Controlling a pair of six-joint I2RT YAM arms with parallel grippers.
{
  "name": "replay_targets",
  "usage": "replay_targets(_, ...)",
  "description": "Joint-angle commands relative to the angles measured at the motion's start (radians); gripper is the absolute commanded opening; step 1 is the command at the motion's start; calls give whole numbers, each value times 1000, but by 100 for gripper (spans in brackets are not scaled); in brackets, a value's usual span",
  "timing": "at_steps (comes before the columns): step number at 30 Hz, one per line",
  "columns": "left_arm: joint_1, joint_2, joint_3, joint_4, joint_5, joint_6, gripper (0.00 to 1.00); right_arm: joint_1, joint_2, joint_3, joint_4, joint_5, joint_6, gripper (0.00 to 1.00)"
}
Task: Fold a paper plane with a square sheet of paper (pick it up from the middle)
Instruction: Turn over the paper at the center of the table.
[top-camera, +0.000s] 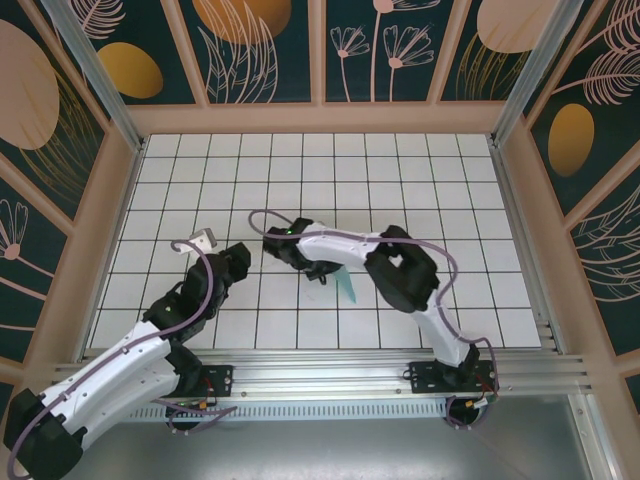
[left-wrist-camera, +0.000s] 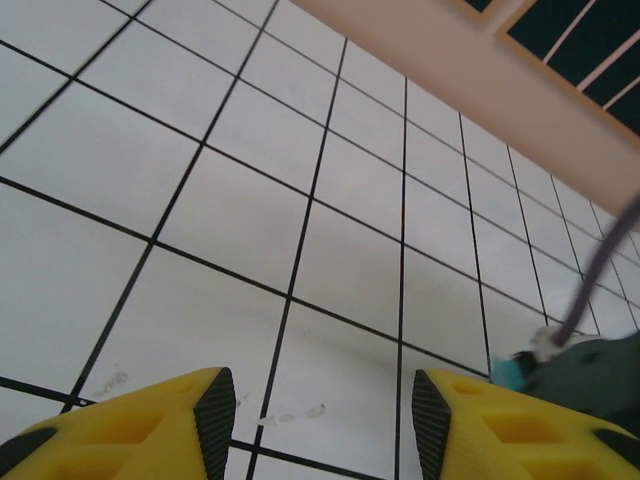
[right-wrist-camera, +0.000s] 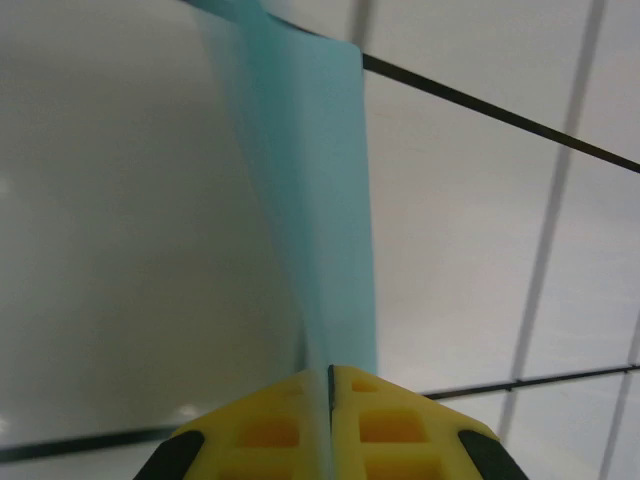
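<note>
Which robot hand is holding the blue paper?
The right gripper: it is pinched shut on the blue paper. The left gripper stands open, with nothing between its jaws.

White tiled table with dark grid lines, teal floral wall panels, wooden frame, aluminium rail in front

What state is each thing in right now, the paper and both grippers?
turquoise paper: folded narrow, pinched at one end by the right gripper.
right gripper: shut on the turquoise paper.
left gripper: open, nothing between its fingers.
</note>
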Motion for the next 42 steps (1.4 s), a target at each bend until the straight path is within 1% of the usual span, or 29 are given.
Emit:
replay_targets(1, -1, -24, -19, -48, -50, -15, 53, 28, 61, 138, -56, -78, 22, 14)
replay_targets(3, -2, -23, -22, -46, -43, -17, 54, 34, 72, 173, -14, -155, 6, 19)
replay_targets(5, -1, -22, -23, -48, -37, -21, 54, 34, 47, 170, 47, -227, -10, 33)
replay_targets(7, -2, -17, -23, -39, -28, -18, 54, 33, -23, 123, 135, -285, -28, 48)
replay_targets(8, -1, -12, -23, -32, -18, -17, 55, 29, -58, 92, 182, -323, -38, 52)
replay_targets(9, -2, -3, -23, -22, -6, -13, 55, 21, -109, 50, 240, -373, -54, 55)
replay_targets(13, -2, 55, -12, 20, 57, -3, 57, 0, -342, -159, 470, -507, -77, 65)
replay_targets(17, -1, 144, 11, 63, 138, 4, 58, -63, -565, -380, 645, -602, -64, 69)
replay_targets(19, -2, 193, 30, 67, 165, -1, 58, -118, -657, -507, 753, -698, -62, 70)
replay_targets(21, -2, 224, 39, 80, 186, 1, 58, -162, -717, -592, 816, -748, -40, 68)
replay_targets(22, -2, 237, 43, 87, 199, 6, 58, -180, -744, -632, 841, -760, -34, 64)
replay_targets(24, -1, 262, 51, 100, 223, 7, 58, -208, -779, -696, 885, -791, -23, 53)
replay_targets(25, -1, 275, 53, 110, 241, 9, 58, -219, -791, -731, 909, -804, -15, 45)
replay_targets(26, -2, 290, 54, 119, 255, 11, 58, -224, -799, -754, 924, -807, -8, 39)
replay_targets(29, -2, 354, 80, 116, 289, 13, 58, -231, -808, -825, 991, -848, 3, 27)
replay_targets(31, -2, 392, 93, 116, 312, 3, 58, -232, -791, -863, 1052, -924, 2, 22)
replay_targets(34, -2, 433, 89, 141, 350, -22, 58, -231, -737, -883, 1092, -981, -3, 15)
replay_targets(36, -2, 455, 91, 153, 372, -35, 58, -234, -709, -893, 1107, -989, -4, 13)
replay_targets(39, 1, 503, 106, 160, 415, -41, 60, -243, -671, -906, 1164, -1037, -7, 13)
replay_targets(42, 1, 550, 124, 158, 443, -50, 59, -245, -615, -877, 1143, -1056, -21, 11)
